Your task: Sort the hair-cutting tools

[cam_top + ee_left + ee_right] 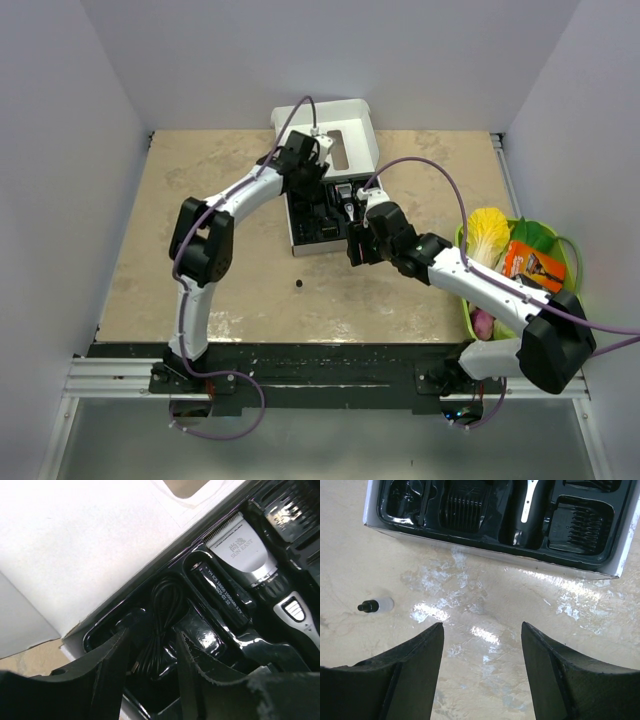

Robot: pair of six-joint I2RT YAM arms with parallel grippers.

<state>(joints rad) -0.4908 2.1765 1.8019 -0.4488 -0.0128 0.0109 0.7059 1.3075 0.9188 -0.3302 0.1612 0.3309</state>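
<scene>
— So, what takes up the most room?
— Mostly the beige tabletop [232, 286]. Toward the far wall sits a white box [291, 235], its lid [350, 115] open behind it, and a glossy black tray [100, 637] fills the box.
— Any other container?
— A green basket [466, 312] at the right edge. It holds toy vegetables [488, 235] and an orange packet [530, 262]. The right arm crosses over it, so much of what is inside is hidden.
— And the tray?
— Each piece has its own recess. The hair clipper [260, 565] lies in the long one, silver blade head toward the lid. A comb guard [290, 505] sits on one side of it, cut off by the frame edge. On the other side lies a short cylinder [220, 595] with white print, and next to that a coiled cord [162, 612].
— The tools?
— The left tool [150, 660] hangs over the cord's recess, fingers spread, pinching nothing. The right tool [480, 665] hovers over bare tabletop just in front of the box, also spread wide and empty.
— Anything outside the tray?
— A small bottle [376, 605] with a black cap stands upright on the tabletop, apart from the box. In the right wrist view the tray's end recess is too dark to make out.
</scene>
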